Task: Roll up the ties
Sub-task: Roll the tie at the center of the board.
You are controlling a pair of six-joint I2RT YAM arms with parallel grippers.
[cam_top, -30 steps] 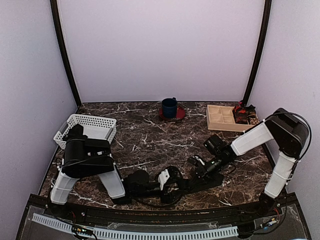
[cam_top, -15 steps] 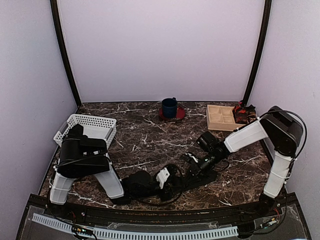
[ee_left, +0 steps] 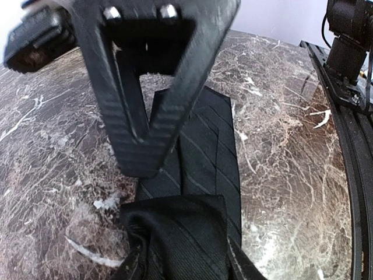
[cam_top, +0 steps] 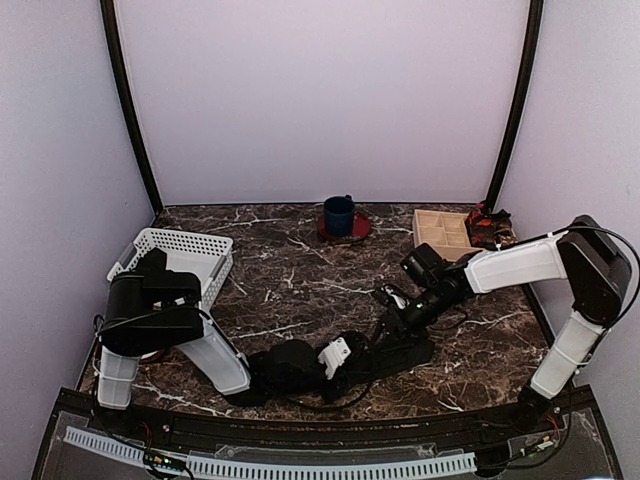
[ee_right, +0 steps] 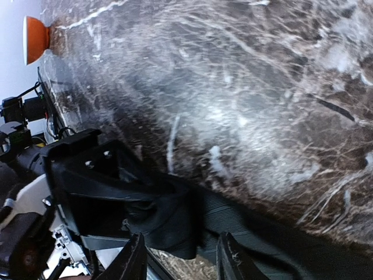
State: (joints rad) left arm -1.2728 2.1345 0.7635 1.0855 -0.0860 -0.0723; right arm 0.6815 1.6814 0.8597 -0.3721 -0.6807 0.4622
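One of the ties lies on the marble near the front, its flat length (cam_top: 408, 350) running right from a rolled end. In the left wrist view the rolled end (ee_left: 175, 233) fills the gap of my left gripper (ee_left: 183, 256), which is shut on it, and the flat striped strip (ee_left: 213, 151) stretches away. My right gripper (ee_right: 180, 259) hovers open just over the strip (ee_right: 250, 227), fingers apart on either side of it. From above, the left gripper (cam_top: 352, 360) and right gripper (cam_top: 393, 322) sit close together.
A white basket (cam_top: 180, 237) stands at the left. A blue cup (cam_top: 339, 214) on a red saucer is at the back middle. A wooden compartment tray (cam_top: 445, 235) and a red and black item (cam_top: 487, 228) sit at the back right.
My right gripper has opened, let go of the tie and lifted slightly away. My left gripper has narrowed onto the rolled end.
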